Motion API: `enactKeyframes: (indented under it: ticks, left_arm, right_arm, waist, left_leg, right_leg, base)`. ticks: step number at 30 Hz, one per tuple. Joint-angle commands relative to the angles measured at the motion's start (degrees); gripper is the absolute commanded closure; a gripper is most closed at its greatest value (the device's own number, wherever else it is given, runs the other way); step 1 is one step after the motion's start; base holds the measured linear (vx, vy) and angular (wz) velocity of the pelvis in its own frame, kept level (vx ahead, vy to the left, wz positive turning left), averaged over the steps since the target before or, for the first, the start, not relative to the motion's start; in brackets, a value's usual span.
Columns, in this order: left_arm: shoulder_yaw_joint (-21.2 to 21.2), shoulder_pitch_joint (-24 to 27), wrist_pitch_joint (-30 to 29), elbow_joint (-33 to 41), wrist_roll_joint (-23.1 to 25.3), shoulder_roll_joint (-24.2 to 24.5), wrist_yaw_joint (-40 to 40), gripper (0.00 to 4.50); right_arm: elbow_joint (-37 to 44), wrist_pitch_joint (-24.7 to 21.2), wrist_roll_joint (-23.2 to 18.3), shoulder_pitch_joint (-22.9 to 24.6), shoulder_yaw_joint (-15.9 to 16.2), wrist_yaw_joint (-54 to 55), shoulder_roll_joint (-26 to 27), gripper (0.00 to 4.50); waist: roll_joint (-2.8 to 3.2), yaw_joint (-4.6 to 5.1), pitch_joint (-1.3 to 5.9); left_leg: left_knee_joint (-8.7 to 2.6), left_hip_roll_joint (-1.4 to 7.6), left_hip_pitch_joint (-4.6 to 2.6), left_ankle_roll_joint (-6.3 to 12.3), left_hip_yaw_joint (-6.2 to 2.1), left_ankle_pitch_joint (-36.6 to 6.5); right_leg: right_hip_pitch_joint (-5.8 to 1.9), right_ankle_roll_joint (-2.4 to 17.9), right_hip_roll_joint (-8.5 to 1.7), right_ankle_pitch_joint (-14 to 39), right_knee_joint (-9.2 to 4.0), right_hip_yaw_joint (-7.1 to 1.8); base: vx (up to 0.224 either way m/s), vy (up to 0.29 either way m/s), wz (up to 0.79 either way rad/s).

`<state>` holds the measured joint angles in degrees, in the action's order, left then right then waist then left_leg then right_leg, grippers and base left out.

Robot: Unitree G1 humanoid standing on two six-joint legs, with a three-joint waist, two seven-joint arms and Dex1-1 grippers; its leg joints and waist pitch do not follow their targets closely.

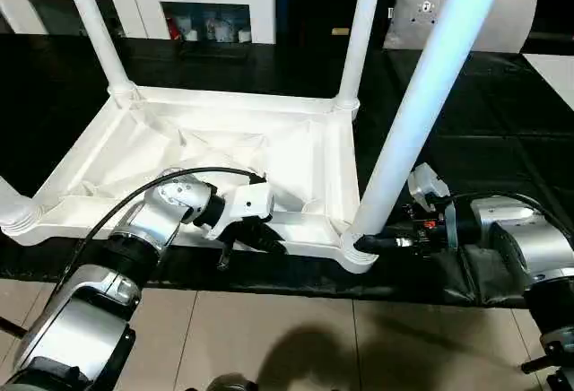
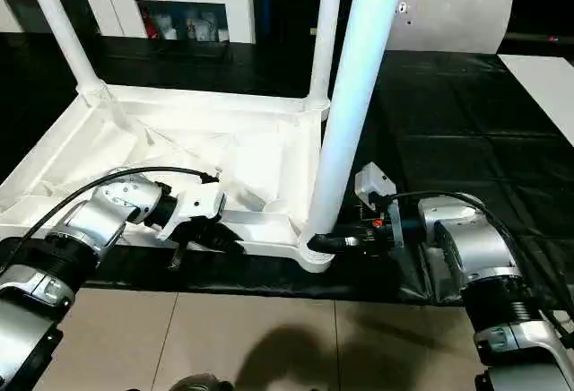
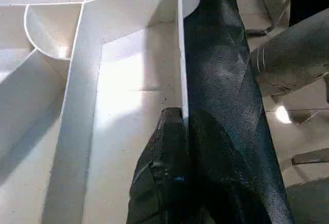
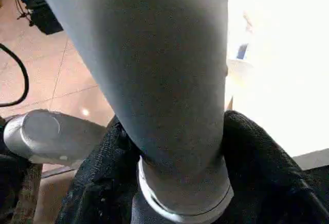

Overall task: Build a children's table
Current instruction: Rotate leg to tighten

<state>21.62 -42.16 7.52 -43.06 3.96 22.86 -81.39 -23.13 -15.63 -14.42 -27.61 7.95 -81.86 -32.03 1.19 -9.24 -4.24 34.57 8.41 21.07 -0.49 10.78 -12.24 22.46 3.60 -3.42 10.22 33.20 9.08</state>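
Right now the right gripper (image 2: pixel 325 242) has its black fingers (image 4: pixel 103 183) on either side of the base of the near-right leg (image 1: pixel 421 104), just above the corner socket (image 1: pixel 359 252); they hug the leg, but whether they actually clamp it I can't tell. That leg's long axis runs nearly straight up, tilted a bit to the right, w/ the right arm reaching in level from the right. The left gripper (image 1: pixel 247 246) is clenched on the near rim (image 3: pixel 181 70) of the upside-down table top (image 1: pixel 179 140), which lies on the dark-covered work table (image 1: pixel 502 140). Two far legs stand upright in their sockets. Next move probably turns on the leg sitting square to its socket, so the right arm does the work.
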Motion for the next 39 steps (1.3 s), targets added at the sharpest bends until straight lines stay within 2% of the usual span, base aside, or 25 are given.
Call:
enactKeyframes:
  ticks: [1, 6, 7, 9, 10, 11, 13, 14, 15, 16, 18, 19, 20, 21, 22, 24, 25, 27, 29, 31, 35, 37, 39]
  left_arm:
    - [0.6, 0.3, -0.9, 0.5, -0.3, -0.3, -1.6, 4.50]
    - [-0.7, 0.5, -5.4, 1.1, -0.2, -2.0, 3.2, 4.50]
    - [-0.7, 0.5, -5.4, 1.1, -0.2, -2.0, 3.2, 4.50]
    - [-1.8, 0.0, -9.0, 0.6, -0.2, -3.6, 7.2, 4.50]
    - [-2.2, 0.1, -11.3, 1.1, -0.3, -4.6, 9.3, 4.50]
    - [-2.6, 0.1, -14.0, 1.6, -0.2, -5.6, 11.5, 4.50]
    - [-3.3, 0.1, -17.5, 2.5, 0.1, -7.4, 15.6, 4.50]
    - [-3.6, 0.1, -18.7, 2.7, 0.1, -8.1, 17.2, 4.50]
    - [-4.0, 0.0, -19.8, 2.8, 0.1, -8.8, 18.7, 4.50]
    - [-5.5, -0.5, -24.0, 3.0, 0.0, -11.1, 23.9, 4.50]
    - [-6.9, -1.0, -26.9, 2.9, 0.0, -13.4, 29.0, 4.50]
    - [-7.1, -1.1, -27.2, 3.0, 0.1, -13.7, 29.7, 4.50]
    - [-8.1, -1.0, -28.8, 3.7, 0.0, -15.6, 32.4, 4.50]
    - [-8.1, -1.0, -28.8, 3.7, 0.0, -15.6, 32.4, 4.50]
    - [-8.6, -1.2, -29.1, 4.0, -0.1, -16.7, 34.1, 4.50]
    - [-8.9, -1.3, -29.4, 4.3, -0.1, -17.5, 35.3, 4.50]
    - [-8.7, -1.3, -28.7, 4.5, 0.0, -17.6, 35.3, 4.50]
    - [-7.6, -1.0, -28.7, 5.1, 1.0, -16.8, 34.9, 4.50]
    - [-7.3, -0.5, -29.1, 6.2, 1.3, -16.0, 34.2, 4.50]
    - [-7.1, -0.1, -29.4, 7.3, 1.3, -15.2, 33.4, 4.50]
    - [-5.5, 0.6, -26.0, 7.5, 1.3, -12.2, 28.1, 4.50]
    - [-5.3, 0.6, -22.8, 6.3, 0.9, -11.2, 25.6, 4.50]
    - [-5.1, 0.6, -21.9, 6.0, 0.9, -10.8, 24.6, 4.50]
  right_arm:
    - [1.5, -2.7, -2.6, 1.2, 0.4, -2.2, -0.2, 2.43]
    - [4.6, -7.0, -4.1, 2.6, -1.2, 3.0, 2.5, 2.44]
    - [4.6, -7.0, -4.1, 2.6, -1.2, 3.0, 2.5, 2.44]
    - [4.6, -8.1, -2.8, 2.4, -2.1, 9.5, 5.0, 2.44]
    - [4.4, -8.5, -1.0, 2.1, -2.6, 15.0, 6.8, 2.44]
    - [4.1, -10.0, 0.0, 1.7, -3.4, 19.9, 8.6, 2.44]
    - [3.7, -14.2, 0.8, 0.7, -5.4, 28.9, 12.4, 2.45]
    - [3.5, -15.6, 1.0, 0.2, -6.2, 32.1, 13.7, 2.46]
    - [3.3, -16.7, 1.3, -0.2, -7.0, 34.7, 14.9, 2.46]
    - [2.5, -17.7, 3.2, -1.3, -7.9, 41.7, 17.9, 2.46]
    - [2.0, -18.1, 4.0, -1.8, -8.5, 46.3, 20.7, 2.46]
    - [1.9, -18.1, 4.0, -1.9, -8.6, 46.8, 21.1, 2.46]
    - [1.0, -16.2, 4.6, -2.2, -8.8, 49.7, 22.6, 2.46]
    - [1.0, -16.2, 4.6, -2.2, -8.8, 49.7, 22.6, 2.46]
    - [-0.2, -13.5, 5.5, -2.5, -8.2, 50.3, 22.9, 1.81]
    - [-0.7, -11.3, 6.3, -2.6, -7.8, 50.6, 23.2, 1.81]
    - [-0.6, -10.5, 5.6, -2.6, -8.3, 50.3, 23.4, 1.81]
    - [0.6, -11.2, 4.6, -2.3, -9.7, 50.4, 23.6, 1.45]
    - [1.8, -11.8, 4.3, -1.7, -10.6, 49.6, 22.7, 1.36]
    - [2.4, -11.7, 4.0, -1.3, -10.7, 48.5, 21.4, 1.05]
    - [3.0, -8.7, 4.3, -0.3, -8.9, 40.5, 15.2, 0.84]
    - [2.1, -5.3, 5.9, -0.3, -7.7, 37.1, 12.1, 0.84]
    - [1.9, -4.4, 6.3, -0.3, -7.5, 36.0, 11.3, 0.84]
  waist:
    - [-1.00, 0.04, 4.69]
    - [-0.99, -0.23, 4.67]
    - [-1.05, -0.17, 4.49]
    - [-1.06, -0.05, 4.40]
    - [-0.93, 0.39, 4.07]
    - [-0.93, 0.39, 4.07]
    - [-0.85, 1.48, 3.59]
    - [-0.88, 2.06, 3.36]
    - [-0.92, 2.35, 3.43]
    - [-0.95, 2.84, 3.60]
    - [-0.84, 3.24, 3.53]
    - [-0.98, 3.18, 3.54]
    - [-0.97, 3.04, 3.62]
    - [-0.93, 3.01, 3.69]
    - [-1.02, 3.11, 3.79]
    - [-0.91, 3.05, 3.78]
    - [-0.95, 3.02, 3.80]
    - [-0.94, 2.97, 3.86]
    - [-0.95, 2.85, 3.88]
    - [-0.84, 2.80, 3.86]
    - [-0.83, 2.73, 3.85]
    - [-0.91, 2.68, 3.90]
    - [-0.89, 2.73, 3.84]
  left_leg:
    - [-3.32, 6.89, -0.65, 7.90, -2.82, 0.2]
    - [-3.35, 7.08, -0.80, 7.74, -2.87, 0.4]
    - [-3.48, 6.93, -0.76, 6.87, -2.82, -1.1]
    - [-3.63, 6.79, -0.79, 5.96, -2.73, -1.8]
    - [-4.01, 6.77, -1.11, 4.02, -2.96, -3.8]
    - [-4.01, 6.77, -1.11, 4.02, -2.96, -3.8]
    - [-4.34, 6.37, -1.33, 1.77, -3.12, -7.2]
    - [-4.42, 6.29, -1.68, 1.13, -3.13, -9.0]
    - [-4.40, 6.24, -1.92, 0.64, -3.17, -9.3]
    - [-4.30, 6.12, -1.81, 0.26, -3.13, -9.1]
    - [-4.28, 6.03, -1.98, 0.15, -3.13, -8.9]
    - [-4.18, 5.69, -1.98, 0.74, -2.93, -8.7]
    - [-4.15, 5.51, -1.73, 1.48, -2.80, -7.6]
    - [-4.20, 5.66, -1.70, 1.66, -2.83, -7.3]
    - [-4.29, 5.98, -1.52, 2.34, -2.96, -6.5]
    - [-4.26, 6.09, -1.62, 2.56, -2.91, -6.2]
    - [-4.28, 6.03, -1.37, 3.13, -2.95, -5.6]
    - [-4.32, 6.15, -1.26, 3.81, -2.97, -4.7]
    - [-4.31, 6.14, -1.22, 4.34, -2.90, -4.4]
    - [-4.35, 6.41, -1.24, 4.55, -2.95, -4.2]
    - [-4.15, 6.23, -0.97, 5.61, -2.81, -3.8]
    - [-3.97, 5.97, -0.82, 6.13, -2.71, -3.3]
    - [-4.02, 6.11, -0.76, 6.38, -2.76, -3.3]
  right_leg:
    - [-3.41, 6.3, -8.40, 9.2, -3.03, -5.26]
    - [-3.31, 6.2, -8.45, 9.7, -3.14, -5.29]
    - [-3.39, 5.7, -8.58, 12.4, -3.65, -5.26]
    - [-3.41, 5.3, -8.44, 14.2, -3.84, -5.27]
    - [-3.22, 4.9, -8.45, 18.2, -4.62, -5.09]
    - [-3.22, 4.9, -8.45, 18.2, -4.62, -5.09]
    - [-3.47, 3.4, -8.65, 24.5, -5.79, -4.80]
    - [-3.33, 2.4, -8.61, 27.4, -6.38, -4.74]
    - [-3.40, 2.2, -8.68, 28.2, -6.53, -4.73]
    - [-3.53, 2.1, -8.73, 28.2, -6.49, -4.80]
    - [-3.19, 2.4, -8.63, 27.9, -6.67, -4.77]
    - [-3.28, 1.8, -8.69, 28.2, -6.91, -4.91]
    - [-3.48, 1.4, -8.65, 27.5, -6.73, -5.00]
    - [-3.44, 1.4, -8.59, 26.8, -6.57, -5.01]
    - [-3.44, 1.8, -8.46, 23.9, -6.12, -5.07]
    - [-3.28, 2.3, -8.52, 22.2, -5.98, -5.24]
    - [-3.51, 2.9, -8.52, 20.6, -5.70, -5.28]
    - [-3.59, 3.6, -8.44, 18.3, -5.26, -5.42]
    - [-3.65, 4.2, -8.44, 16.8, -5.00, -5.52]
    - [-3.60, 4.9, -8.49, 15.8, -4.87, -5.51]
    - [-3.74, 5.4, -8.35, 13.0, -4.50, -5.53]
    - [-3.87, 5.1, -8.19, 12.8, -4.45, -5.42]
    - [-3.80, 5.3, -8.26, 12.9, -4.44, -5.42]
  base:
    - [0.000, 0.000, 0.00]
    - [0.000, 0.000, 0.00]
    - [0.000, 0.000, 0.00]
    - [0.000, 0.000, 0.00]
    - [0.000, 0.000, 0.00]
    - [0.000, 0.000, 0.00]
    - [0.000, 0.000, 0.00]
    - [0.000, 0.000, 0.00]
    - [0.000, 0.000, 0.00]
    - [0.000, 0.000, 0.00]
    - [0.000, 0.000, 0.00]
    - [0.000, 0.000, 0.00]
    - [0.000, 0.000, 0.00]
    - [0.000, 0.000, 0.00]
    - [0.000, 0.000, 0.00]
    - [0.000, 0.000, 0.00]
    - [0.000, 0.000, 0.00]
    - [0.000, 0.000, 0.00]
    - [0.000, 0.000, 0.00]
    - [0.000, 0.000, 0.00]
    - [0.000, 0.000, 0.00]
    - [0.000, 0.000, 0.00]
    - [0.000, 0.000, 0.00]
